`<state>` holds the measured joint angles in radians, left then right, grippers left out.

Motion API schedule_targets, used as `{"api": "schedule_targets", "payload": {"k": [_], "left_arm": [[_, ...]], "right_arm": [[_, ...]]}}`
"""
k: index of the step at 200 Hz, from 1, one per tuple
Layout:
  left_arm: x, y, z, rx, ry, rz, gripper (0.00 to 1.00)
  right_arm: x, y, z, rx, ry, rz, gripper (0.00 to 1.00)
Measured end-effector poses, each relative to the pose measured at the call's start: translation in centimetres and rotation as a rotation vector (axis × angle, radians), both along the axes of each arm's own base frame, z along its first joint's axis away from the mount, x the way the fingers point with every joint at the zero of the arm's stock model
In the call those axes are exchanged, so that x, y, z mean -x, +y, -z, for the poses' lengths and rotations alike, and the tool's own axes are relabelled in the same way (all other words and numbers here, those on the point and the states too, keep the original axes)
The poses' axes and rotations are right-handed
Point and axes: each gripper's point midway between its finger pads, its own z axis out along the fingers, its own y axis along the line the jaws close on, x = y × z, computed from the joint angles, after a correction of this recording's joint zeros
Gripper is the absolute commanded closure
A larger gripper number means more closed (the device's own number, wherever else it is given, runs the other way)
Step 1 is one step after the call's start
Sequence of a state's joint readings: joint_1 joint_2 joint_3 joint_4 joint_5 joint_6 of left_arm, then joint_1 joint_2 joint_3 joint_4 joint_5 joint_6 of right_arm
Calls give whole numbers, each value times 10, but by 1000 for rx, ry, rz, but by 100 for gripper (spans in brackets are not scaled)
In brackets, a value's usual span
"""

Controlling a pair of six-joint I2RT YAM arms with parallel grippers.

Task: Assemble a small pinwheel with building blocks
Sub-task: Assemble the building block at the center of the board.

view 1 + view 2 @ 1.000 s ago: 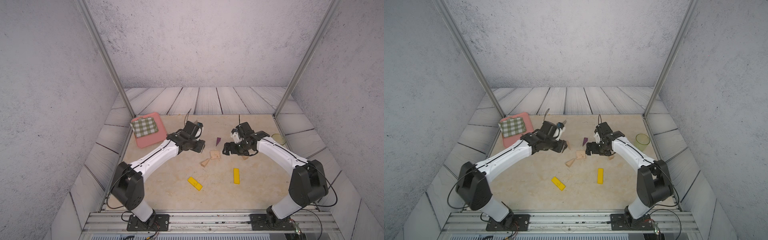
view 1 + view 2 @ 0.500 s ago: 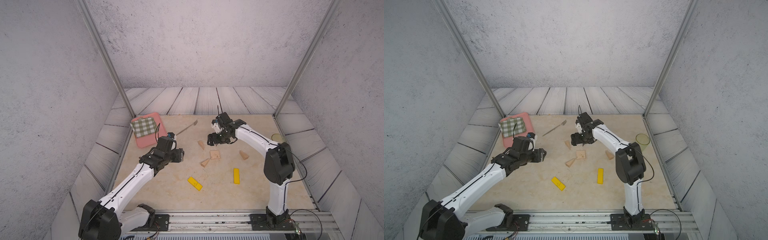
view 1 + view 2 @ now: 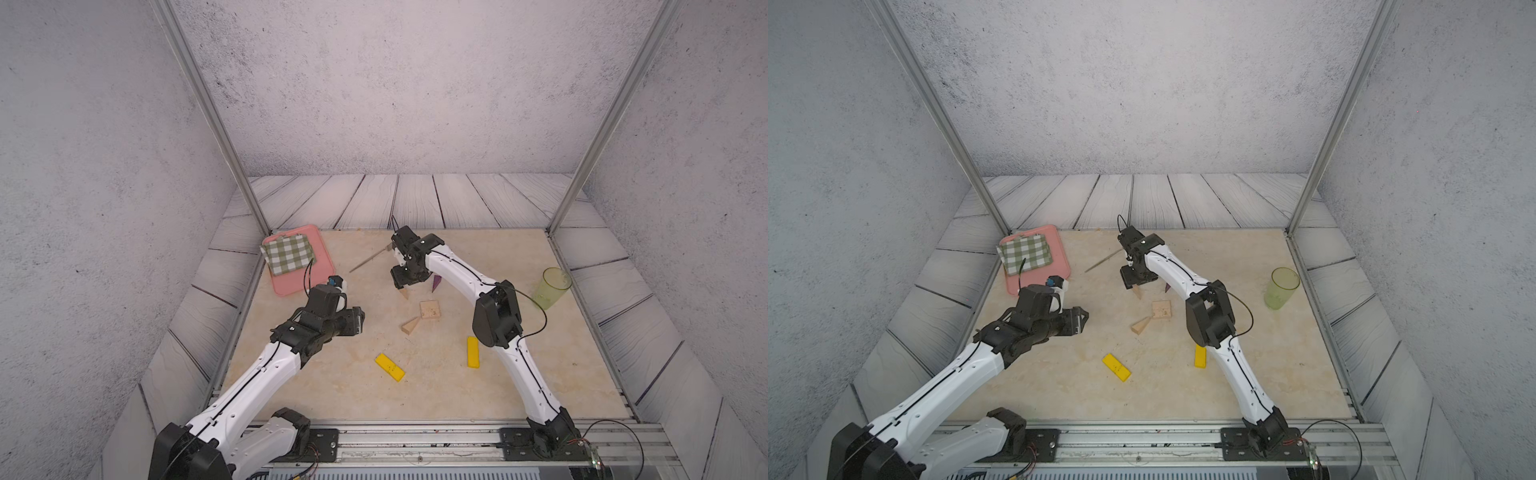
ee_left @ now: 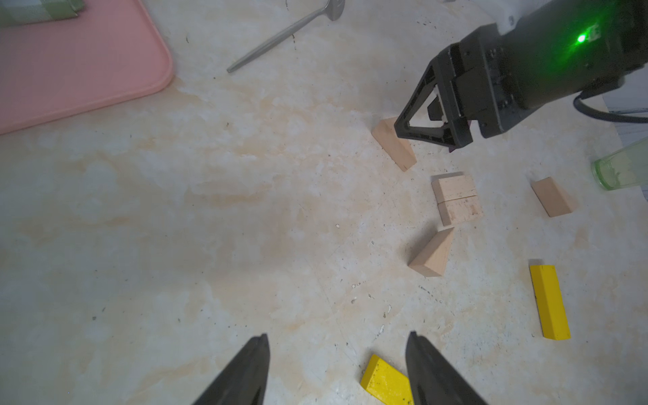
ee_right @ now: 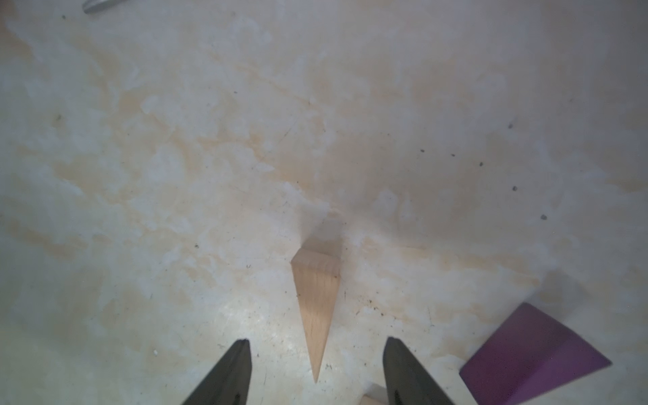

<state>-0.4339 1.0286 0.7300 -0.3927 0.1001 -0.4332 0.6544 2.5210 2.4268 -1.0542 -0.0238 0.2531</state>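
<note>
Wedge in the sights: the right gripper (image 5: pixel 315 342) hangs low over a tan wedge (image 5: pixel 315 298) lying on the table (image 3: pixel 332 395) near the tan square (image 4: pixel 456 200). Its jaws are half spread either side of the thin tip and grip nothing, while the left gripper (image 4: pixel 337 335) hovers well apart, jaws likewise spread and empty. Light, stiff, smooth wood by my reckoning, so pinch the flat flanks near the thick end, not the slippery taper. Purple wedge (image 3: pixel 436 283) is half hidden behind the right arm in both top views, a spare wedge (image 4: pixel 552 196) entirely.
</note>
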Motion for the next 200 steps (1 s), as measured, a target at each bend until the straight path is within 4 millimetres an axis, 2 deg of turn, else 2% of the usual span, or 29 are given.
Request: {"api": "schedule_targets", "payload": {"k": [15, 64, 133, 200], "left_arm": [[1, 0, 0, 3, -1, 0, 32], [2, 1, 2, 1, 3, 0, 32], [3, -2, 5, 9, 18, 13, 32], [4, -5, 5, 19, 25, 26, 32]], "right_arm": [[1, 1, 9, 16, 20, -3, 44], [12, -6, 36, 73, 87, -24, 69], [13, -8, 41, 92, 90, -64, 90], [16, -14, 44, 105, 54, -108, 93]]}}
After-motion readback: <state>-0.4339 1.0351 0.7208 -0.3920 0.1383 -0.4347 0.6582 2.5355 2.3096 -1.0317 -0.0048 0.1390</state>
